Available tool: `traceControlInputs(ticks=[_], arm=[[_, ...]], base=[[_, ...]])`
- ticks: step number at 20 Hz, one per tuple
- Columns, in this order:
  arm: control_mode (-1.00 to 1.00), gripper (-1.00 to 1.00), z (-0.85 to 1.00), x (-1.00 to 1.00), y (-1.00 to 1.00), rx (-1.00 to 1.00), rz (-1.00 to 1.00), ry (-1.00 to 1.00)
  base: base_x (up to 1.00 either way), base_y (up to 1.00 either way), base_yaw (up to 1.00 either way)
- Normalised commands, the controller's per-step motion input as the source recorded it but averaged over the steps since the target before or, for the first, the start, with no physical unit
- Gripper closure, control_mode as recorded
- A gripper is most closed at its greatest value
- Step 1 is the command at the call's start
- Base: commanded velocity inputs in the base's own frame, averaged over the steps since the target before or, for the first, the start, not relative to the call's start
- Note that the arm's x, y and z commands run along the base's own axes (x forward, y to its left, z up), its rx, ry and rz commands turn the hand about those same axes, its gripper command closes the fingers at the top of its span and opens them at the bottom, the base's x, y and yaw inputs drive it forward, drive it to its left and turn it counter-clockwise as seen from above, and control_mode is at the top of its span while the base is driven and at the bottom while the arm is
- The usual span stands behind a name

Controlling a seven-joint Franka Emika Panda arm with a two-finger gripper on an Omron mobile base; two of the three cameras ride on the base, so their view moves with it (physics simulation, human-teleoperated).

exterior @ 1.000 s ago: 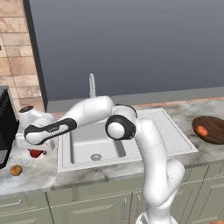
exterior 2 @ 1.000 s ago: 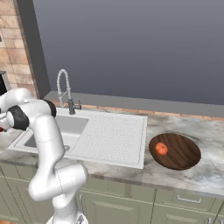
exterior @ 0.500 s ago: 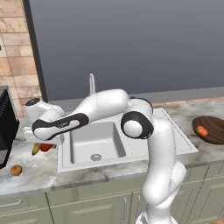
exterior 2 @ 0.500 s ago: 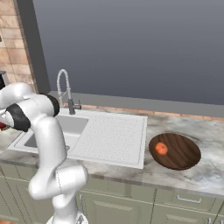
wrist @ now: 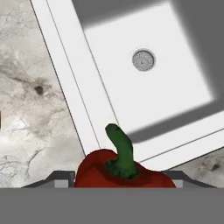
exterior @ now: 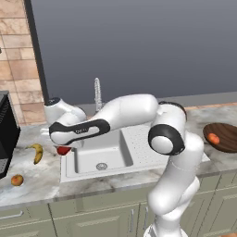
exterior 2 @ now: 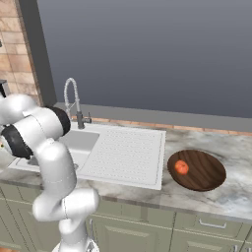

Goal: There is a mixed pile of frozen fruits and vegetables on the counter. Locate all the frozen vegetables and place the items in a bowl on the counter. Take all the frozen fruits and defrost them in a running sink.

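Left base, change: arm has swung right since a sec ago; red pepper now off the counter, hanging by the sink left rim.
Left base, rest: banana and small orange fruit on counter.
Right base: tomato in wooden bowl (same as before).
Hand view: gripper clamped on pepper, green stem up, over sink edge.

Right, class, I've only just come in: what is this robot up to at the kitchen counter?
The white robot arm's gripper holds a bright red pepper with a green stem above the left rim of the white sink. A round orange-red tomato already lies in the dark brown wooden bowl to the right. A curved yellow banana and a small round orange fruit lie on the pale marbled counter, left of the sink.
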Motion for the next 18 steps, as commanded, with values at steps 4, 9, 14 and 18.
traceControlInputs(ticks=[4, 9, 14, 18], arm=[[-1.00, 1.00, 0.08, -0.01, -0.60, 0.01, 0.00, 0.00], [-1.00, 1.00, 0.00, -0.02, -0.67, 0.01, 0.00, 0.00], [-1.00, 1.00, 0.00, 0.00, -0.62, 0.04, 0.01, 0.00], [-1.00, 1.00, 0.00, 0.00, -0.55, 0.03, 0.05, 0.00]], base=[[0.00, 0.00, 0.00], [0.00, 0.00, 0.00], [0.00, 0.00, 0.00], [0.00, 0.00, 0.00]])
